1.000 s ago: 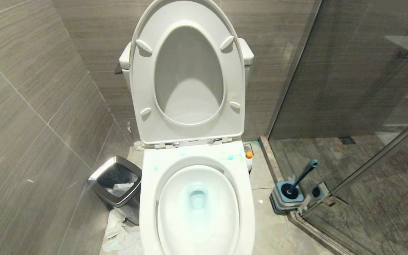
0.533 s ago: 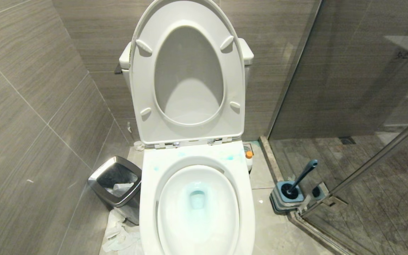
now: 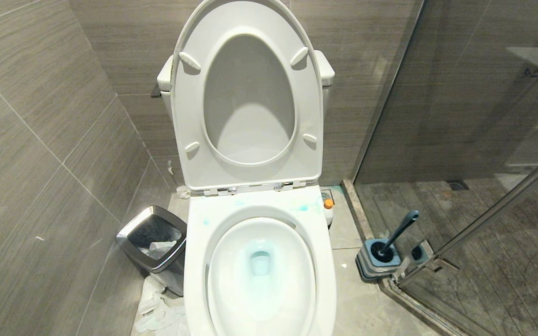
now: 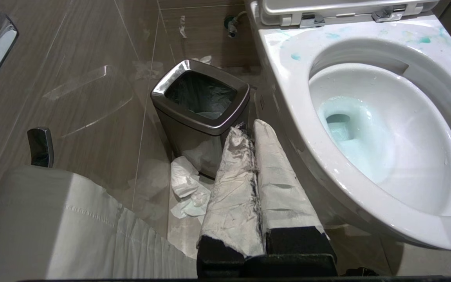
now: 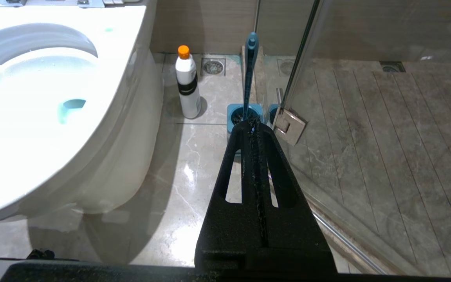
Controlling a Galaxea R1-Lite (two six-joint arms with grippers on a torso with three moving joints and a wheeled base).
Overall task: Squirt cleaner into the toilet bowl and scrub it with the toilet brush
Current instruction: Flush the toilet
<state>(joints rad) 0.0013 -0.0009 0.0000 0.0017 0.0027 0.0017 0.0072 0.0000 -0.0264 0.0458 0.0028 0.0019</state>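
Head view: toilet bowl (image 3: 259, 275) lid up, cleaner (image 3: 259, 261) pooled at its drain. Toilet brush (image 3: 399, 233) stands in its holder (image 3: 378, 261), right of the bowl. Left gripper (image 4: 249, 129) and right gripper (image 5: 251, 125) both closed, empty (parked). Risk: slim tilted handle slips, tipping the holder.

The toilet bowl (image 3: 259, 275) sits in the middle, its seat (image 3: 245, 98) and lid tipped up against the tank (image 3: 325, 70) behind it. Cleaner (image 3: 259, 261) lies in the bowl and on its back rim. Left of the bowl stands a bin (image 3: 152, 238), with crumpled paper (image 3: 157, 308) on the floor before it. Right of the bowl stands a bottle (image 3: 328, 212). Farther right, the toilet brush (image 3: 397, 233) stands in its holder (image 3: 376, 261), beside the glass door (image 3: 484, 140).
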